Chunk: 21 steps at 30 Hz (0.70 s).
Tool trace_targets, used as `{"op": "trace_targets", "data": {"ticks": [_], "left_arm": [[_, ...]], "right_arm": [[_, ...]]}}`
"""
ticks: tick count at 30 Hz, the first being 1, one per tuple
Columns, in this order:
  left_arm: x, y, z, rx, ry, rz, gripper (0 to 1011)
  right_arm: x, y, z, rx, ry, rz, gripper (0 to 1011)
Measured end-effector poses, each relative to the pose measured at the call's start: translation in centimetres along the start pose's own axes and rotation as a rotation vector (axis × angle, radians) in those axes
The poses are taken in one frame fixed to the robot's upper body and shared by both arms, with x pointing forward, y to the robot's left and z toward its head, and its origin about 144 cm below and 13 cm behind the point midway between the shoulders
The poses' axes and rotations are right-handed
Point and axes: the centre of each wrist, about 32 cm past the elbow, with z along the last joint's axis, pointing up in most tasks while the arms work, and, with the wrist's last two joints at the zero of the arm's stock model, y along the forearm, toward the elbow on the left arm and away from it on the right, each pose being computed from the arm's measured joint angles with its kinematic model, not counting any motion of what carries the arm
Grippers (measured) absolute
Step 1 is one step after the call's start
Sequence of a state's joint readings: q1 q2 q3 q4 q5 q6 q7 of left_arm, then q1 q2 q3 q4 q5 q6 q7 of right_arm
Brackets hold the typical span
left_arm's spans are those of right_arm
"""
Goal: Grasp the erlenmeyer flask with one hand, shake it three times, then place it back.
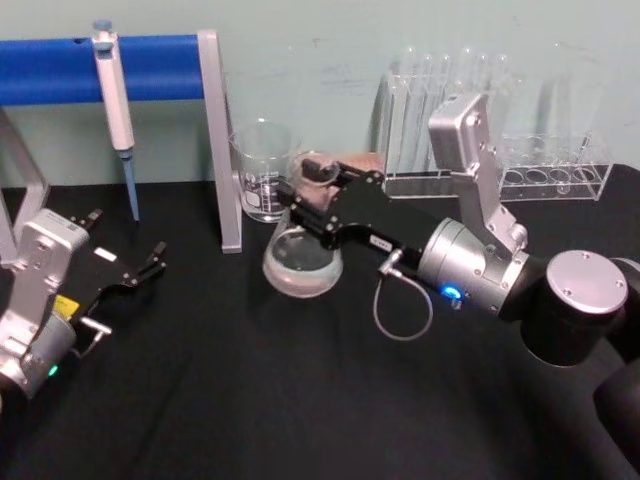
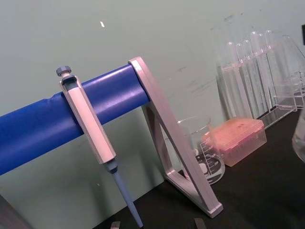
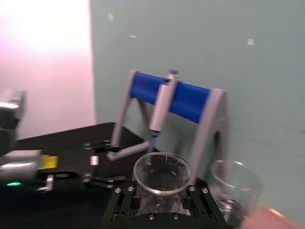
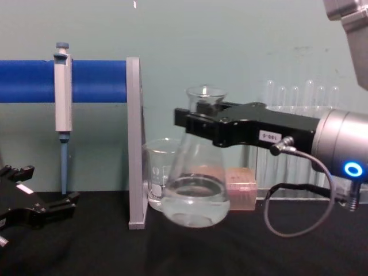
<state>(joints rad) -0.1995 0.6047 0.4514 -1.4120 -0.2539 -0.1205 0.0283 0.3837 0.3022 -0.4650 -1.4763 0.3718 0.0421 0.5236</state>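
Near left, one left claw (image 1: 128, 234) hovers open above the black surface (image 1: 250, 400), its two fingers spread. At the centre, one right claw (image 4: 201, 119) is clenched on the neck of the single flask (image 4: 195, 195), which is slightly tilted, holds some clear liquid and seems just off the surface. Farther back stand one beaker (image 1: 262, 170), one pipette (image 1: 115, 100) hanging on one blue stand (image 1: 60, 68), one pink box (image 4: 238, 184), and at far right one rack (image 1: 560, 180) of tubes too faint to count.
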Motion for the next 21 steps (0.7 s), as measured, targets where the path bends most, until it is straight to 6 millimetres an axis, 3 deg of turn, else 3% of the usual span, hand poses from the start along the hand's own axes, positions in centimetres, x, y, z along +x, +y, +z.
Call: {"op": "trace_targets", "data": {"ticks": [21], "left_arm": [[0.00,0.00,0.00,0.000,0.000,0.000,1001]], "right_arm": [[0.19,0.84,0.14,0.017,0.016,0.354,449]]}}
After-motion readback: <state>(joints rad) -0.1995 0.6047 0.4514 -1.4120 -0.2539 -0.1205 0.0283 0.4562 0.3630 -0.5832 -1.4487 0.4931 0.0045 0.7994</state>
